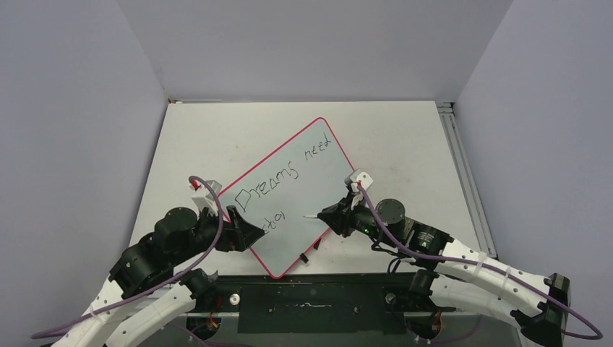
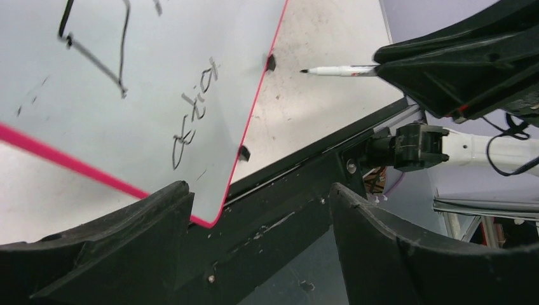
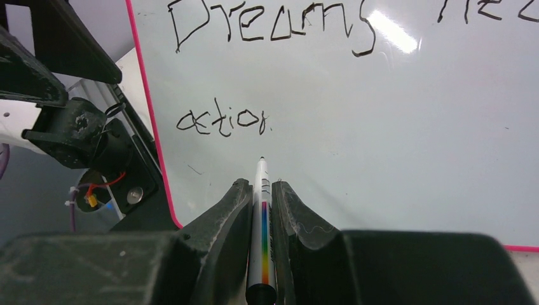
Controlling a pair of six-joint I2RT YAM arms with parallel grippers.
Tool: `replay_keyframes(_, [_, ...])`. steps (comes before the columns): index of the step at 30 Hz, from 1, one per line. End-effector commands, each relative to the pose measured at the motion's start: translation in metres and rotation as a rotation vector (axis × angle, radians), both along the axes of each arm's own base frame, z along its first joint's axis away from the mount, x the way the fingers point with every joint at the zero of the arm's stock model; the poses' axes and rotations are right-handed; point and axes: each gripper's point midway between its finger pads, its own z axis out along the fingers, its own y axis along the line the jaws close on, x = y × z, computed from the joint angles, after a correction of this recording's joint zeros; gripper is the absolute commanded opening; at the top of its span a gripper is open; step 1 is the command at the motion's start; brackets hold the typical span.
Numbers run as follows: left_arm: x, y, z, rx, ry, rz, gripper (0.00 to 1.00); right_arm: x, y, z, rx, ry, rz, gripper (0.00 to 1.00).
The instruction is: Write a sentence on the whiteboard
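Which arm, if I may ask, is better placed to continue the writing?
Right. The right gripper is shut on the marker, tip near the sentence on the whiteboard; the left gripper is open and empty.

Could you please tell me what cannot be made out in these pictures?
- Right wrist view: whether the marker tip touches the whiteboard; the angle hides any gap.
- Same view: the sentence is cut off by the top edge after "Dreams".
- Top view: the sentence's last letters are too small to read.

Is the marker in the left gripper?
No, the marker sits clamped in the right gripper; the left gripper stands open, holding no marker.
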Motion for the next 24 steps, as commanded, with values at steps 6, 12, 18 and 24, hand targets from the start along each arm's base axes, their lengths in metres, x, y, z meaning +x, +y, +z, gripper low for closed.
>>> replay_keyframes(6, [-0.008,0.009,-0.072,0.021,0.222,0.119,0.74,0.0,0.007,0.019,0.087,-0.033,0.073,0.05])
replay_keyframes(12, [0.001,0.008,-0.089,-0.005,0.217,0.169,0.72,0.001,0.003,0.021,0.14,-0.023,0.113,0.05])
replay_keyframes(18, [0.011,0.011,-0.089,-0.019,0.174,0.213,0.7,0.001,0.008,0.025,0.175,-0.032,0.13,0.05])
replay_keyframes(24, [0.019,0.013,-0.084,-0.036,0.128,0.238,0.64,0.009,0.015,0.031,0.212,-0.049,0.115,0.05])
